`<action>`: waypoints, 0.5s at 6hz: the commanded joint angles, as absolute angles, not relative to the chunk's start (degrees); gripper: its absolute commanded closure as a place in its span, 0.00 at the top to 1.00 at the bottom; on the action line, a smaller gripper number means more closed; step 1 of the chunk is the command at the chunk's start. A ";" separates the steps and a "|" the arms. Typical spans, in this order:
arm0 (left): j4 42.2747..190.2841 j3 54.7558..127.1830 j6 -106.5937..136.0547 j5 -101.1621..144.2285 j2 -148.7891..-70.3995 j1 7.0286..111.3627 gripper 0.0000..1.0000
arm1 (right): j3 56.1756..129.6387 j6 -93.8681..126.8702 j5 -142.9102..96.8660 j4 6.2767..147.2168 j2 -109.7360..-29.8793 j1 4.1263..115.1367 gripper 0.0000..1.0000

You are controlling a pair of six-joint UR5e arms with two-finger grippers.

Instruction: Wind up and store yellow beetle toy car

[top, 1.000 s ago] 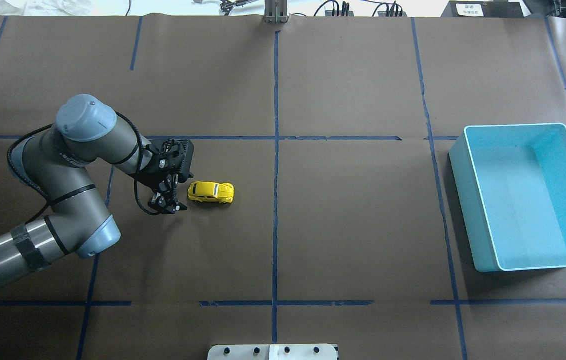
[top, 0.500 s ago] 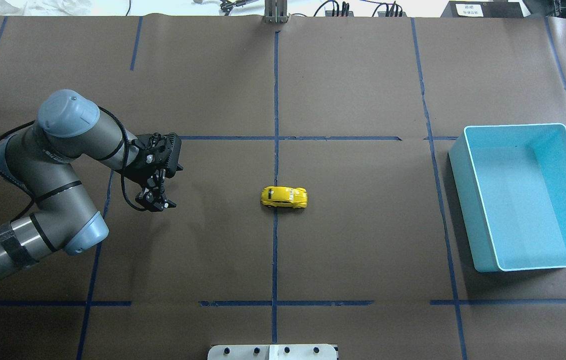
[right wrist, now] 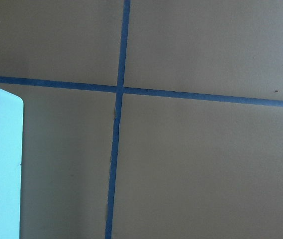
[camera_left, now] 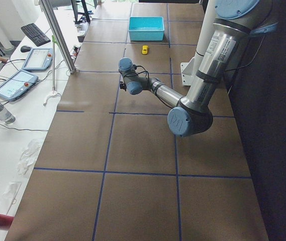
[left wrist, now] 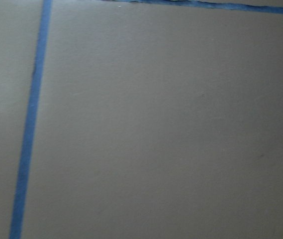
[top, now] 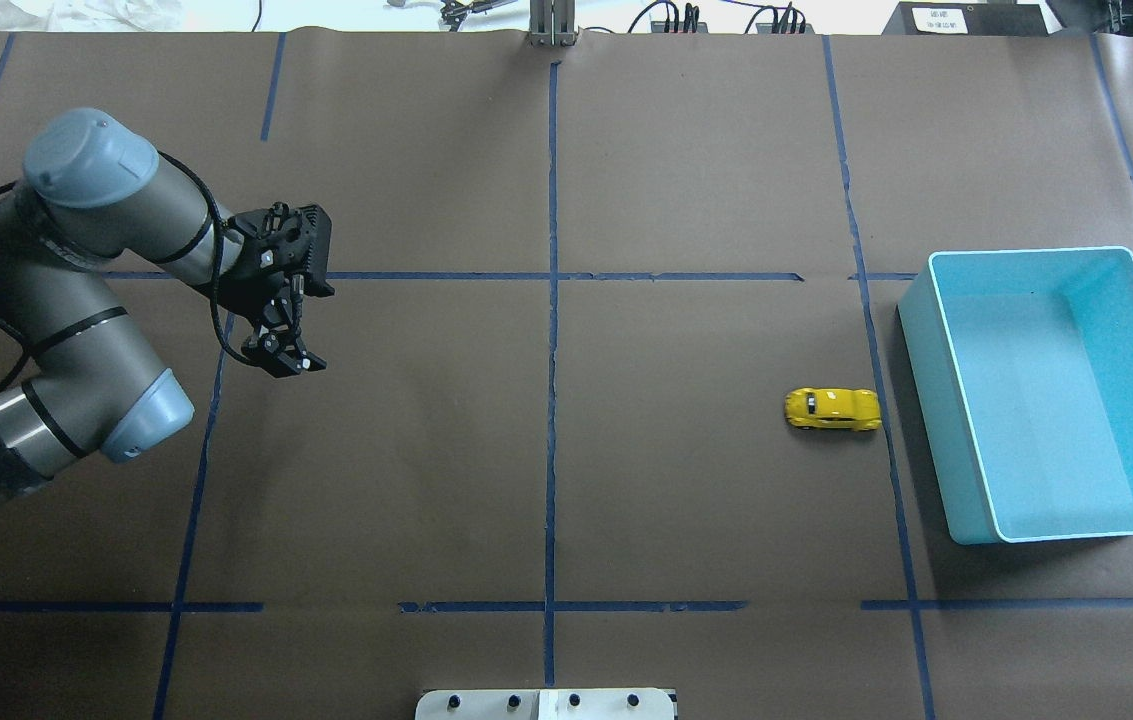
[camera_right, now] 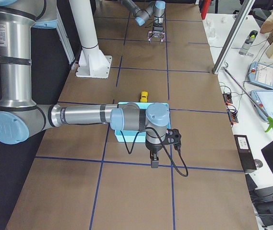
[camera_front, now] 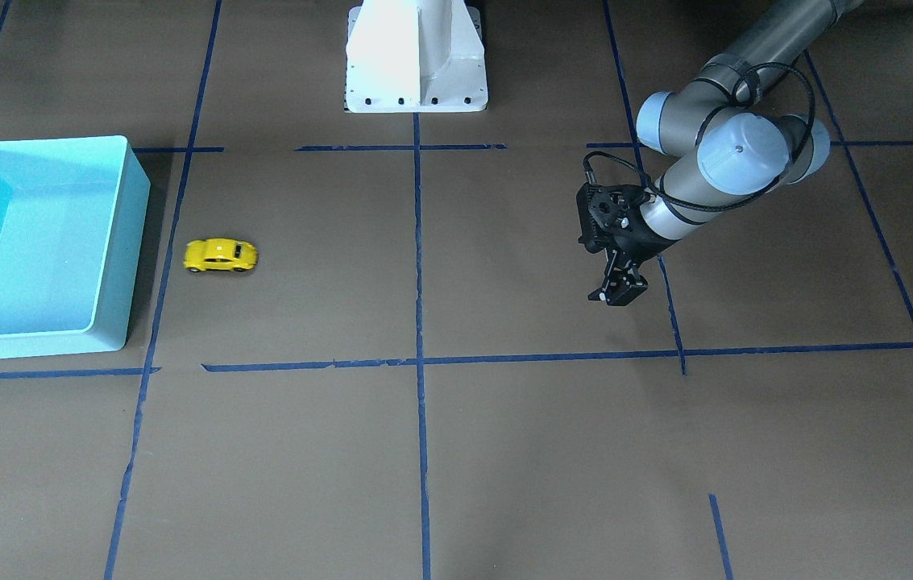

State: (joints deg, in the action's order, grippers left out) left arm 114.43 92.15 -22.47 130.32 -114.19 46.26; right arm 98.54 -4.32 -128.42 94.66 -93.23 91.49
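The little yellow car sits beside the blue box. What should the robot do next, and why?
Probably bring the right gripper over the yellow beetle toy car: it stands on the table just outside the turquoise bin, close to that arm, while the left gripper is far across the table.

Robotics lab, pretty clearly: brown paper-covered table (top: 706, 180) gridded with blue tape (top: 552, 350), grey touchscreen pendants (camera_left: 37, 58) on a white side bench (camera_left: 17, 130).

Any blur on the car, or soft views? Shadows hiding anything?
Overhead exterior: yellow beetle toy car crisp, no smear. Left wrist-mounted: soft, just paper and blue tape. Exterior front-facing: turquoise bin throws a shadow toward the car, stopping short of it; no glare.
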 commanded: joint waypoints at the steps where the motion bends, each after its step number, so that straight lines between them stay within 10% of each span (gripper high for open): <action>1: 96.23 101.91 -23.28 130.43 -113.47 50.95 1.00 | 92.25 -3.96 -129.28 93.35 -92.47 91.06 1.00; 3: 79.48 106.06 -23.29 130.35 -110.04 58.41 1.00 | 89.14 -4.22 -130.52 81.09 -93.60 91.05 1.00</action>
